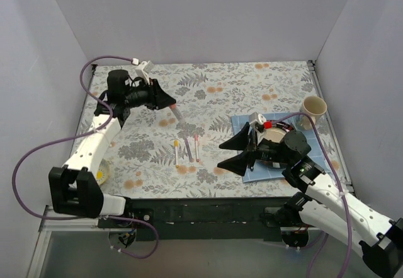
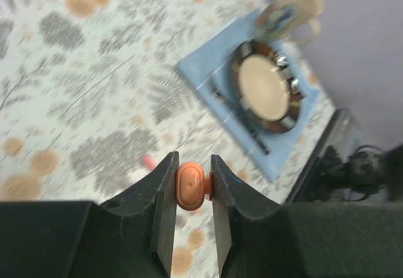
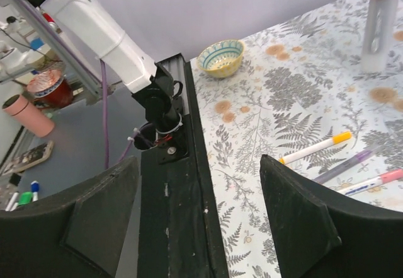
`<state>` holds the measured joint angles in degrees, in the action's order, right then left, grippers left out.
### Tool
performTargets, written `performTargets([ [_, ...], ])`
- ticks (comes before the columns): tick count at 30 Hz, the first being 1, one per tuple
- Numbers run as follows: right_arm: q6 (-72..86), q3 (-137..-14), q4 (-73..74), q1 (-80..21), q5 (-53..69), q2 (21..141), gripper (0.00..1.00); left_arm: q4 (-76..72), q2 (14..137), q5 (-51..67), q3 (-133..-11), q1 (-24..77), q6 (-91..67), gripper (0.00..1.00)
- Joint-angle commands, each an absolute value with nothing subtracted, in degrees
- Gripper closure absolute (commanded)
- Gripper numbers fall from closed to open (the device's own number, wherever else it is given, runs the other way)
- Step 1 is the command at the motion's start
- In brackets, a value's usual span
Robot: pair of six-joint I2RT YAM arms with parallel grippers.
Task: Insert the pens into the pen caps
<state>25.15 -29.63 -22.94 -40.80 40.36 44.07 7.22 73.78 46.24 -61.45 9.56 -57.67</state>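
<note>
Three pens lie side by side on the floral cloth: a yellow-ended one [image 1: 176, 151], a dark purple one [image 1: 187, 150] and a pink-ended one [image 1: 197, 147]. They also show in the right wrist view: yellow [image 3: 315, 147], purple [image 3: 343, 164], pink [image 3: 371, 181]. My left gripper [image 1: 171, 106] is raised above the cloth, behind the pens. It is shut on an orange pen cap [image 2: 192, 186], pinched end-on between the fingers. My right gripper [image 1: 221, 156] is open and empty, to the right of the pens, its jaws [image 3: 200, 161] wide apart. The small blurred pink piece [image 2: 148, 162] on the cloth is the end of the pink pen.
A blue mat [image 1: 242, 127] on the right carries a plate [image 2: 264, 89] with dark cutlery. A cup [image 1: 314, 108] stands behind it. A small bowl [image 3: 221, 57] sits at the near left edge. The black table rail [image 3: 182, 215] runs along the front.
</note>
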Motion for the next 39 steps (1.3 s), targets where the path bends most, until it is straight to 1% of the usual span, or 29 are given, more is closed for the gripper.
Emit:
performTargets([
  [1,20.5,-29.6,-15.7,-40.7,36.5,40.3,0.15,39.3,82.4,42.6,-68.7,8.3,-33.2,1.00],
  [3,19.6,-29.9,-14.6,-40.7,37.3,39.9,0.10,42.5,86.4,46.5,-72.2,8.2,-28.5,1.00],
  [6,18.1,-30.8,-11.6,-40.7,37.9,39.8,0.09,46.2,90.0,49.2,-76.1,8.1,-27.3,1.00],
  [7,16.8,-31.0,-10.8,-40.6,37.8,39.8,0.09,49.5,93.2,49.2,-77.2,8.1,-26.4,1.00],
  [9,15.8,-31.7,-9.8,-40.7,37.7,40.0,0.09,51.8,95.8,45.6,-78.4,8.1,-26.4,1.00],
  [12,15.0,-32.1,-9.4,-40.5,37.8,40.3,0.08,51.9,98.5,44.7,-77.0,8.1,-27.9,1.00],
  [14,14.9,-32.3,-9.6,-40.5,38.1,40.6,0.08,51.9,99.3,43.6,-75.8,8.1,-29.3,1.00],
  [17,14.6,-32.3,-9.8,-40.6,38.8,41.0,0.08,49.7,99.0,37.5,-72.4,8.1,-31.7,1.00],
  [19,14.5,-32.3,-9.7,-40.5,38.8,41.1,0.08,49.4,99.8,36.9,-71.2,8.1,-31.8,1.00],
  [21,14.5,-32.6,-9.5,-40.6,38.8,41.3,0.08,48.4,100.9,36.3,-69.9,8.1,-32.7,0.93],
  [23,14.5,-32.9,-9.0,-40.6,38.8,41.3,0.08,46.9,101.2,35.1,-68.0,8.1,-33.0,0.90],
  [25,14.4,-33.2,-8.6,-40.6,38.5,41.0,0.08,45.8,101.4,34.3,-67.4,8.1,-33.4,0.82],
  [27,14.5,-33.4,-8.3,-40.6,37.9,40.4,0.08,45.4,101.8,34.3,-67.8,8.1,-33.7,0.72],
  [30,14.9,-33.6,-8.3,-40.6,37.3,39.7,0.08,45.6,102.0,34.1,-68.9,8.1,-33.8,0.68],
  [31,15.4,-33.7,-8.4,-40.6,37.2,39.6,0.08,45.5,101.9,33.5,-69.0,8.1,-34.1,0.64],
  [33,16.0,-33.7,-8.6,-40.6,36.7,39.1,0.08,45.8,101.8,32.0,-70.0,8.1,-34.5,0.59],
  [34,16.5,-33.6,-8.6,-40.6,36.5,39.0,0.08,45.8,101.3,30.9,-70.6,8.1,-35.5,0.53],
  [39,19.1,-33.6,-7.1,-40.6,30.5,38.6,0.07,44.1,95.6,27.3,-75.1,8.1,-39.7,0.50],
])
